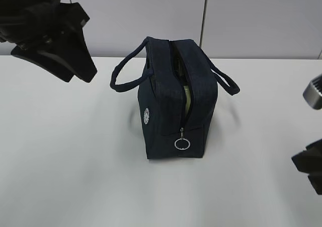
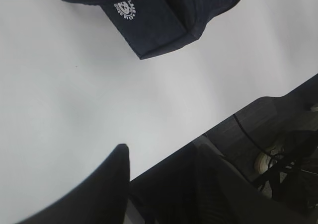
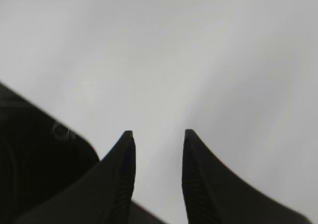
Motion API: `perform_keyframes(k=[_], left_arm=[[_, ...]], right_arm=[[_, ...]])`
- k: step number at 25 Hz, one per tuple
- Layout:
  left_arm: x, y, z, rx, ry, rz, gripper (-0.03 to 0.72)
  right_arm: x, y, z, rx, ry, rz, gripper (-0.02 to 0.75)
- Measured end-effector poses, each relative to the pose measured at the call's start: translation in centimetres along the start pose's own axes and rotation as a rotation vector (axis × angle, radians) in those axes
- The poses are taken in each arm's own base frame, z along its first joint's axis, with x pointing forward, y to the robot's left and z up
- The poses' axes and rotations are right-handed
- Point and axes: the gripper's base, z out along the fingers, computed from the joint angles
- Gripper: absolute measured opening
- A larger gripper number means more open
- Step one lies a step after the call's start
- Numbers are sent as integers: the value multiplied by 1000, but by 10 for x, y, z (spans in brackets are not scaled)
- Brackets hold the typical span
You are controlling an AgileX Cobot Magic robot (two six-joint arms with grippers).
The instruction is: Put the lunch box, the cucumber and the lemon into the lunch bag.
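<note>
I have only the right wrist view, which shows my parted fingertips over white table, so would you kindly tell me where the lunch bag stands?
Observer: The lunch bag stands upright in the middle of the table, with one narrow end toward the exterior camera.
Operator: Thank you. Is its top closed?
Observer: No. The zipper gapes along the top, and a pale green strip shows in the gap. The ring pull hangs low on the near end.
Operator: And where is the left gripper?
Observer: The left gripper hangs off to the bag's left, apart from it, jaws open with nothing between them.
</note>
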Motion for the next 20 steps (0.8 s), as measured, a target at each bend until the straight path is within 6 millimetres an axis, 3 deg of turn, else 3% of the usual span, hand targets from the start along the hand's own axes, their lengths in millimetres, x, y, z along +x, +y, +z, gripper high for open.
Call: perform_keyframes(k=[12, 20], left_arm=[[0, 0, 0, 0, 0, 0, 300], [0, 0, 0, 0, 0, 0, 300]], right_arm=[[7, 9, 23, -23, -316, 34, 244], [-5, 41, 46, -115, -333, -94, 244]])
